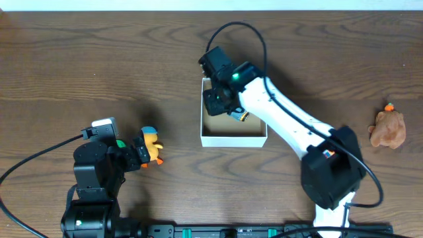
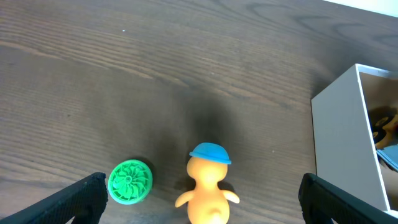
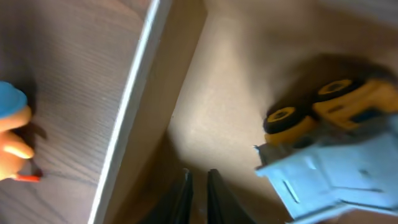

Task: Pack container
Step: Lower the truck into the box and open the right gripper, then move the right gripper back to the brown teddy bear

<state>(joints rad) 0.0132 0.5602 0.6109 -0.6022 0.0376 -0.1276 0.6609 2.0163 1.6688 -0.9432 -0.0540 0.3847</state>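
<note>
The container (image 1: 233, 137), a low white box with a tan inside, stands mid-table; its wall shows in the left wrist view (image 2: 339, 130) and the right wrist view (image 3: 134, 93). A yellow and grey-blue toy truck (image 3: 329, 137) lies inside it (image 1: 239, 116). My right gripper (image 3: 198, 193) is shut and empty, down inside the box's left part (image 1: 217, 100), beside the truck. An orange duck with a blue cap (image 2: 208, 186) stands left of the box (image 1: 153, 145). My left gripper (image 2: 202, 214) is open, its fingers wide on either side of the duck, apart from it.
A green ribbed disc (image 2: 130, 182) lies just left of the duck, inside the left finger's span, and shows in the overhead view (image 1: 120, 142). A brown plush toy (image 1: 387, 129) sits at the far right of the wooden table.
</note>
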